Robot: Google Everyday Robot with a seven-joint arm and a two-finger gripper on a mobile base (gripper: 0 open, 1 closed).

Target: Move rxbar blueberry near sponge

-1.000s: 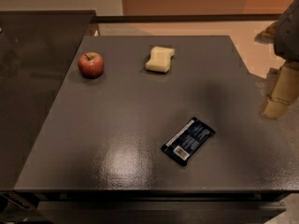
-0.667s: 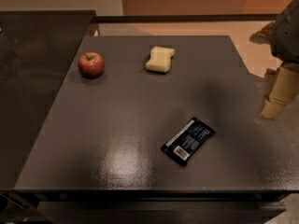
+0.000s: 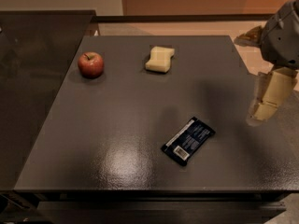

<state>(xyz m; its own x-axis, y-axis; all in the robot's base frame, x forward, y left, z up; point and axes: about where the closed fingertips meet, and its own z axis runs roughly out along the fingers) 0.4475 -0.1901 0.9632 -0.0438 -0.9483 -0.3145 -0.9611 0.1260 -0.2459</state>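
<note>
The rxbar blueberry, a flat dark wrapper with a white barcode patch at its near end, lies slanted on the dark table, right of the middle towards the front. The pale yellow sponge sits at the back centre, well apart from the bar. My gripper hangs at the right edge of the view, above the table's right side, to the right of the bar and a little farther back. It holds nothing.
A red apple stands at the back left of the table, left of the sponge. A dark glass surface adjoins the table on the left. The table's front edge runs along the bottom of the view.
My gripper has moved slightly left and down towards the table's right side. The bar, sponge and apple have not moved.
</note>
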